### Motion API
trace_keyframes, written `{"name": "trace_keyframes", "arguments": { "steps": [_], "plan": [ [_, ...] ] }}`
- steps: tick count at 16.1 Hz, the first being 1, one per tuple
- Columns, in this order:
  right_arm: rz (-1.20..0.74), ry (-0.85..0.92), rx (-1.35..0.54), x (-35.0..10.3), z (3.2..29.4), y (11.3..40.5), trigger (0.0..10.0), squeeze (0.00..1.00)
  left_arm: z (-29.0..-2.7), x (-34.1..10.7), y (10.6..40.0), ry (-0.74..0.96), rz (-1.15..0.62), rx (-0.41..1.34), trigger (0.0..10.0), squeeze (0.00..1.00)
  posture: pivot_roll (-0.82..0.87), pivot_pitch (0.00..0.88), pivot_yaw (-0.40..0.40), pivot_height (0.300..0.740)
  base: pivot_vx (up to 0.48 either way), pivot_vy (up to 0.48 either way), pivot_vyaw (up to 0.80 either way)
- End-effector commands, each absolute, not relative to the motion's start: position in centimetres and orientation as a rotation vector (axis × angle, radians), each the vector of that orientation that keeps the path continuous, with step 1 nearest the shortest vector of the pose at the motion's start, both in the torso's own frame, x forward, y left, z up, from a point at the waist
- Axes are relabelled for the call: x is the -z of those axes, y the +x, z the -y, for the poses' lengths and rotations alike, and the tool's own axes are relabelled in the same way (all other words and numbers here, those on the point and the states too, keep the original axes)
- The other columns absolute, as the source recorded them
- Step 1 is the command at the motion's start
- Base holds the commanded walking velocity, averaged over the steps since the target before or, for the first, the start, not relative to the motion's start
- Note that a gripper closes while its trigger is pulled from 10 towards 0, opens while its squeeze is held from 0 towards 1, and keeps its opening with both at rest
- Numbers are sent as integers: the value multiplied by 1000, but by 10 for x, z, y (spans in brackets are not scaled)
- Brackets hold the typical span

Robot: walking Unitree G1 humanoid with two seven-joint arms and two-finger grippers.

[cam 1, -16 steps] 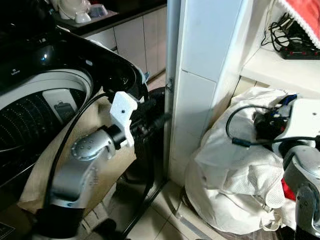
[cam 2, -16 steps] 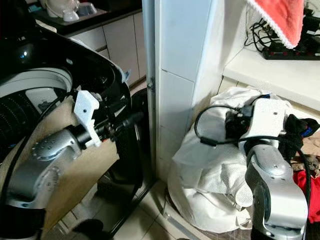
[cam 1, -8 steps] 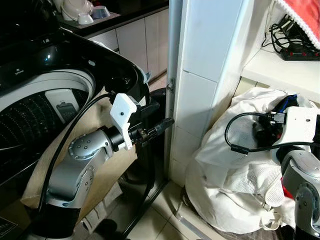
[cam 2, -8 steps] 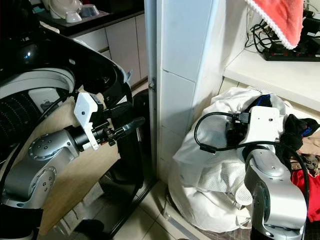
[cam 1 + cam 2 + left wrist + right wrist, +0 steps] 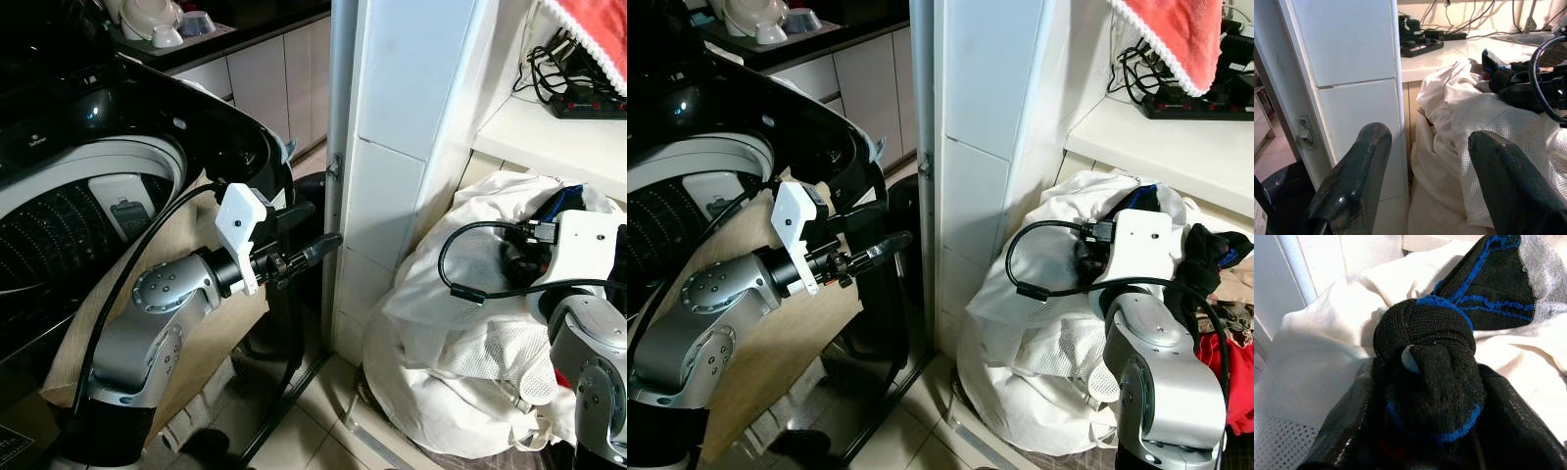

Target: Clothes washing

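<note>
Gripping a black sock [image 5: 1427, 367] in my right gripper [image 5: 1425, 396], I am holding it at the white laundry bag [image 5: 460, 372] on the right. My left gripper [image 5: 1425, 176] is hanging open. The washer [image 5: 88, 176] lies far left, nearer my left arm.

The washing machine [image 5: 118, 147] runs off the left and bottom edges, its drum half seen. The right gripper [image 5: 1425, 382] is bundled up in a black, blue-trimmed garment [image 5: 1425, 333], hiding its fingertips (a pale spot peeks through). The red cloth [image 5: 1176, 29] is cut by the top edge. The laundry bag [image 5: 460, 362] hides only part of its own contents.
</note>
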State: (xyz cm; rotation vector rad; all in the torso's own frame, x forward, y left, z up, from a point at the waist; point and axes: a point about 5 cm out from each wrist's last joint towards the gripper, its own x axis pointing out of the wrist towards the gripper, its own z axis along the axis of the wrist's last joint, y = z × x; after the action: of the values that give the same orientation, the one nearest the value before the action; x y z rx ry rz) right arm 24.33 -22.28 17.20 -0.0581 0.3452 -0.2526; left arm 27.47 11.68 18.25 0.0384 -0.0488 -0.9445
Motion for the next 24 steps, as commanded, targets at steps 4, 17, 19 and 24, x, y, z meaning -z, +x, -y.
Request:
{"name": "trace_keyframes", "arguments": {
  "steps": [4,17,19,24],
  "plan": [
    [-301,-98,274,-178,226,241,0,0,-115,-186,272,50,65,968,10000,0,-176,0,44,740,0,0,0],
    [-263,-224,355,-176,229,228,10000,1000,-112,-186,270,55,73,987,10000,0,-184,0,53,740,0,0,0],
    [-231,-214,348,-181,228,228,10000,1000,-112,-186,270,57,73,988,10000,0,-184,0,51,740,0,0,0],
    [-180,-204,353,-190,227,230,10000,1000,-112,-186,271,66,71,989,10000,0,-182,0,48,740,0,0,0]
  ]
}}
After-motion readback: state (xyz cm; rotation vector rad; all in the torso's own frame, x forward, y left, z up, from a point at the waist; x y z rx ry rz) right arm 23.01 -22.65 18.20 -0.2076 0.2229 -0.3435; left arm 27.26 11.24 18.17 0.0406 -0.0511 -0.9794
